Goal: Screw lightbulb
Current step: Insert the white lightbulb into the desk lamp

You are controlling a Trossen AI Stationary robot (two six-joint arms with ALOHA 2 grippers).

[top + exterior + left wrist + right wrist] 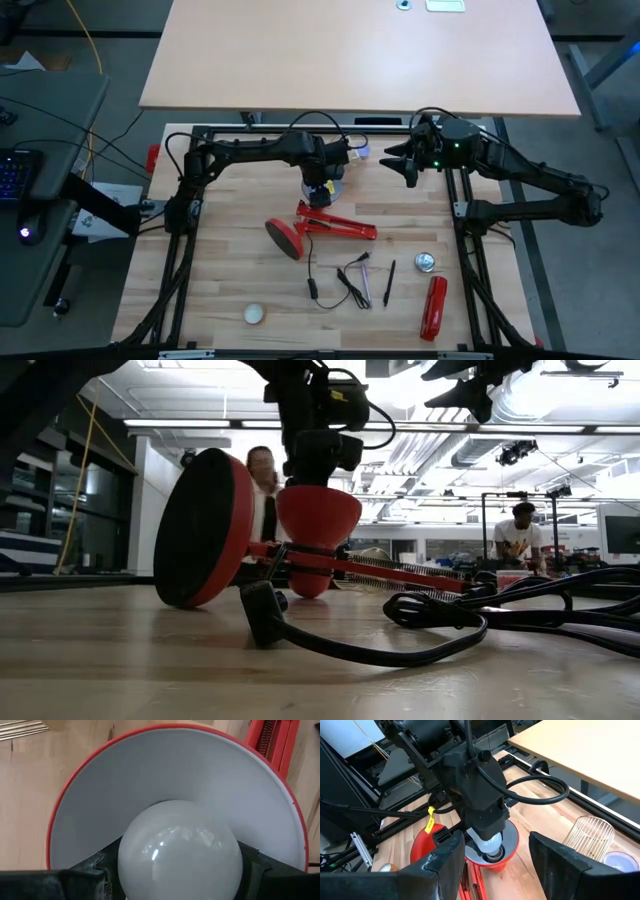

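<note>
The red lamp lies on the table: its round base (284, 238) stands on edge, and its arm (345, 227) runs to the white-lined shade (90, 805), which opens upward. My left gripper (320, 186) points down over the shade, shut on the white lightbulb (180, 850). In the right wrist view the lightbulb's greyish screw base (493, 853) points down into the shade's middle (506, 845). Whether it touches the socket is hidden. My right gripper (405, 165) waits open, raised at the table's far right. My left gripper pinches the lightbulb's round glass (131, 865) between its two fingers (92, 875), one on each opposite side. The fingers come from above, pointing down. The lightbulb hangs upright below them, screw base down, inside the shade's mouth.
Near the front lie a black cable (340, 280), a pen (390, 282), a small metal disc (426, 262), a long red tool (433, 306) and a cream ball (254, 314). A wire cage (592, 837) stands at the far side. People show beyond the table (515, 535).
</note>
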